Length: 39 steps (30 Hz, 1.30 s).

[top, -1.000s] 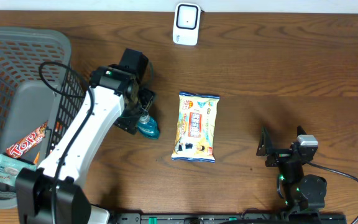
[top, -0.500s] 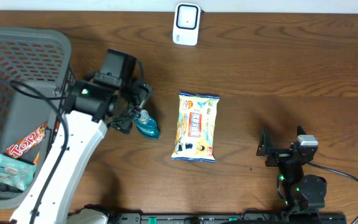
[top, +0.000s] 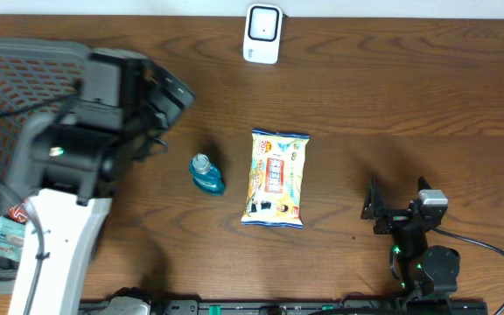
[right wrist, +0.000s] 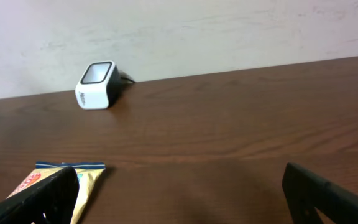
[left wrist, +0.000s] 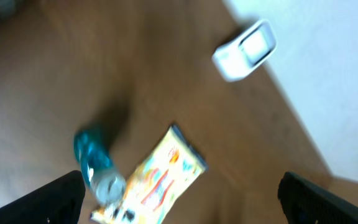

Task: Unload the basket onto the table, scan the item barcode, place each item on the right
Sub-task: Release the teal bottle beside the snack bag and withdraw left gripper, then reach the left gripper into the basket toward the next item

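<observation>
The left hand [left wrist: 182,202] hangs high over the worktop [top: 409,105] with its fingers spread wide and nothing between them. Its wrist view looks down on a small blue bottle [left wrist: 95,165] standing upright and, just beside it, a yellow snack packet [left wrist: 157,180] lying flat. The scanner [top: 262,33] stands at the far edge of the worktop, well apart from both. The right hand [right wrist: 179,199] rests low at the near right, also spread and empty, facing the scanner across bare wood.

The step in hand looks like fetching an item to present to the scanner. To do it well, the left hand would come straight down over the bottle and close across its body rather than its cap. It should then carry the bottle so that the label faces the scanner's window. Where the barcode sits cannot be told, since the wrist view is blurred. The bottle may need turning until the code shows.

Counted:
- one scanner
- one blue bottle
- one snack packet
- one grey basket [top: 24,48] at the left
- one red candy bar [top: 14,213] and one pale green pack [top: 3,234], both in the basket, partly hidden by the arm
- two hands
</observation>
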### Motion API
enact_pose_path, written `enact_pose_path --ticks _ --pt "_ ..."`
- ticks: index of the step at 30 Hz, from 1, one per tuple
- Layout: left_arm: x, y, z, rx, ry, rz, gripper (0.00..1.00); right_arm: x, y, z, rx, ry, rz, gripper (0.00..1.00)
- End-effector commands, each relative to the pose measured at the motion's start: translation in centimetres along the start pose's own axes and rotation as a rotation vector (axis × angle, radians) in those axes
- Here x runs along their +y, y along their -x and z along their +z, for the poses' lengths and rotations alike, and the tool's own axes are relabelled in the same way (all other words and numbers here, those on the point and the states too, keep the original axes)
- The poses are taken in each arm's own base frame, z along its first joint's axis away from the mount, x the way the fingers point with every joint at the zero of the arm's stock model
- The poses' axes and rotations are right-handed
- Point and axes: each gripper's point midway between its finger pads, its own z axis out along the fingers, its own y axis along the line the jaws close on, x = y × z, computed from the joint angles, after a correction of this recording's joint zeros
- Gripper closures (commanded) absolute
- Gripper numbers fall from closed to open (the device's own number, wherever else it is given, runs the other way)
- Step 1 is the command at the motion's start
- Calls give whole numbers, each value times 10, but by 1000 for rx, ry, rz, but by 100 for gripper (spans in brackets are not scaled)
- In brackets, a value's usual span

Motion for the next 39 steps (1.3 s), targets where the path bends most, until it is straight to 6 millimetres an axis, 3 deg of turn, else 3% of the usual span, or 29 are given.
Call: enact_pose_path --ticks 1,3,6,9,12,13,18,20,23,27,33,39 --pt "3 58 -47 -230 18 45 2 0 -2 0 5 -2 -16 1" --pt "24 91 -72 -360 90 -21 2 0 -2 0 5 -2 -15 1" --pt "62 118 -93 -467 205 -146 2 0 -2 0 5 -2 -15 1" --pt "118 126 -102 -486 364 -337 2 0 -2 0 5 -2 -15 1" --pt "174 120 -106 -443 544 -503 2 0 -2 0 5 -2 -15 1" --pt "198 115 -101 -385 621 -572 2 0 -2 0 5 -2 -15 1" --pt "254 94 -79 -198 811 -714 2 0 -2 0 5 -2 -16 1" --pt "271 87 -60 -110 848 -719 2 0 -2 0 5 -2 -15 1" --pt "296 66 -8 74 806 -680 2 0 -2 0 5 -2 -15 1" --pt "328 36 27 158 816 -663 2 0 -2 0 5 -2 -16 1" --pt "355 35 65 130 774 -519 2 0 -2 0 5 -2 -15 1" --pt "372 38 64 83 850 -491 2 0 -2 0 5 -2 -15 1"
